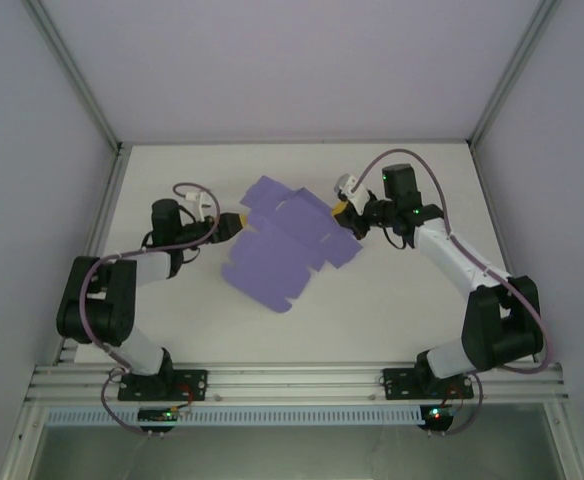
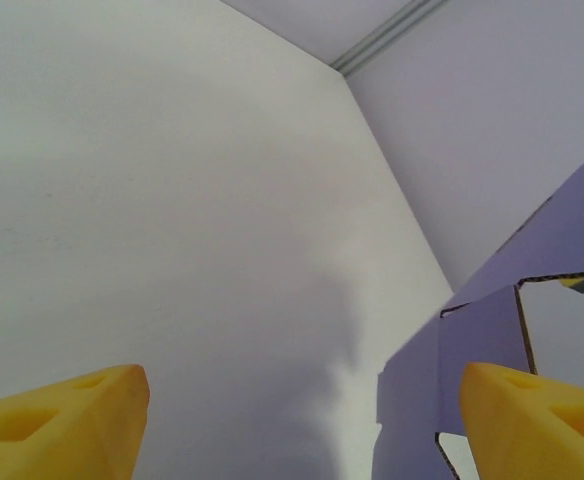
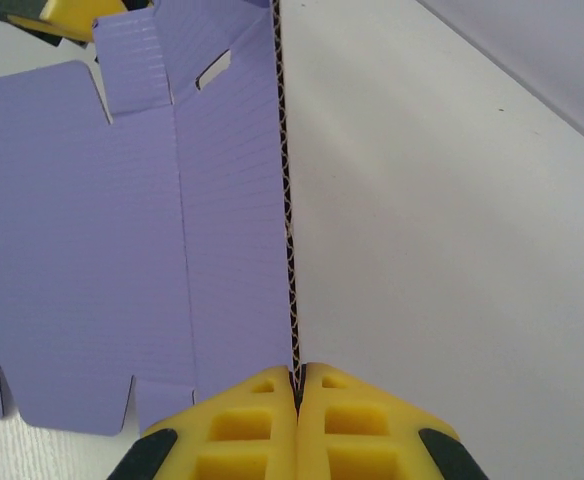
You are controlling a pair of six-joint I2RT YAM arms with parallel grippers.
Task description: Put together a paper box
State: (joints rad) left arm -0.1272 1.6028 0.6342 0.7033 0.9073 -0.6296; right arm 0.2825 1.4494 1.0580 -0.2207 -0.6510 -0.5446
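Note:
The paper box is a flat lavender die-cut sheet [image 1: 287, 245] with flaps and tabs, lying mid-table with its right side raised. My right gripper [image 1: 344, 210] is shut on the sheet's right edge. In the right wrist view the yellow fingertips [image 3: 297, 385] pinch the corrugated edge, and the sheet [image 3: 122, 250] spreads away to the left. My left gripper [image 1: 234, 224] stands open at the sheet's left side. In the left wrist view its yellow fingers [image 2: 62, 425] are wide apart, and a corner of the sheet [image 2: 492, 330] reaches in beside the right finger, untouched as far as I can tell.
The white table [image 1: 402, 300] is bare around the sheet. Pale walls close the back and both sides. An aluminium rail [image 1: 292, 380] with both arm bases runs along the near edge. The left gripper's yellow finger [image 3: 77, 15] shows beyond the sheet's far corner.

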